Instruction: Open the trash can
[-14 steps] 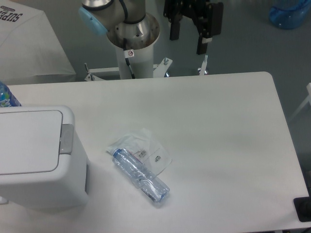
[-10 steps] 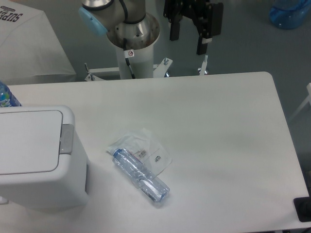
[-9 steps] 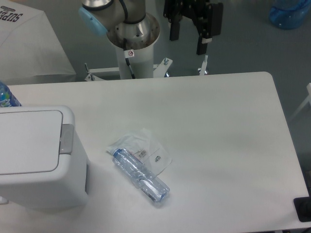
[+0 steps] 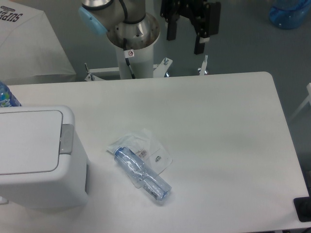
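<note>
One boxy white trash can (image 4: 36,155), lid flat and closed.

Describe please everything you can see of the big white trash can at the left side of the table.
The large boxy white plastic trash can stands at the table's left edge, partly cut off by the picture's border. It has rounded corners and a smooth, slightly glossy shell. Its flat rectangular lid lies shut and level. A small grey push-button tab sits at the lid's right edge. Nothing touches it; the black claw hangs far away.
</note>
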Tool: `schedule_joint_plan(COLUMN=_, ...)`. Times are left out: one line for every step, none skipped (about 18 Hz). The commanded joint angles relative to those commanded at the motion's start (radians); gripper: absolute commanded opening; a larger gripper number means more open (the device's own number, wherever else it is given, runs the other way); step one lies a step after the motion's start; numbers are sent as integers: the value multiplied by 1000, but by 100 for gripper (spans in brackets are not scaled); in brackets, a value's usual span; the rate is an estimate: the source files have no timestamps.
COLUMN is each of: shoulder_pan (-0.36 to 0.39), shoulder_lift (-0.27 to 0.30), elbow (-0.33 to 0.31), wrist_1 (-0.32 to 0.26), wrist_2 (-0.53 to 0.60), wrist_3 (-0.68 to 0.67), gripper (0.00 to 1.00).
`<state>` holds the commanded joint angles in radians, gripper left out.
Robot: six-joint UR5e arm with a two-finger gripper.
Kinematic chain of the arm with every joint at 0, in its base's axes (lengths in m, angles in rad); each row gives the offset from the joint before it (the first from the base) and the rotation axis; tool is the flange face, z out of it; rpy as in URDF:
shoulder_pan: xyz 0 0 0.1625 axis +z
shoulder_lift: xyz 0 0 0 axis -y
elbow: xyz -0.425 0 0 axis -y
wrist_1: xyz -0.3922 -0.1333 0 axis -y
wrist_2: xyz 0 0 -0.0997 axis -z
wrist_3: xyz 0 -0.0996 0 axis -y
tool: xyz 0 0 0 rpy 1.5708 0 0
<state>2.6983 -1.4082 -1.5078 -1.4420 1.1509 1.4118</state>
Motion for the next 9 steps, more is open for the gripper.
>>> schedule_joint_plan(shoulder_pan=0, shoulder_lift=5, elbow=-12, wrist_1=12, wrist_2=-43, wrist_3=-61, gripper=100)
schedule_joint_plan(shoulder_pan=0, shoulder_lift=11, elbow=-23, wrist_1=18, wrist_2=-80, wrist_3=-148, gripper=100)
schedule_joint_plan(shoulder_pan=-2, shoulder_lift=15, elbow=-35, wrist_1=32, wrist_2=-112, wrist_3=-248, gripper=100)
schedule_joint_plan(shoulder_pan=-6, shoulder_lift=17, elbow=-43, wrist_1=57, wrist_2=-135, wrist_3=-348, gripper=100)
schedule_joint_plan(shoulder_pan=-14, shoulder_lift=17, elbow=-54, wrist_1=92, wrist_2=-154, wrist_3=-435, gripper=100)
schedule_joint_plan(shoulder_pan=-27, shoulder_lift=17, elbow=-66, wrist_1=138, wrist_2=-167, wrist_3=-506, gripper=100)
schedule_joint_plan(shoulder_pan=-44, shoulder_lift=14, elbow=-77, wrist_1=179, wrist_2=-178, wrist_3=-566, gripper=100)
schedule_joint_plan(shoulder_pan=-61, shoulder_lift=11, elbow=-87, wrist_1=210, wrist_2=-184, wrist_3=-618, gripper=100)
schedule_joint_plan(shoulder_pan=-83, shoulder_lift=8, elbow=-98, wrist_1=232, wrist_2=-184, wrist_3=-660, gripper=100)
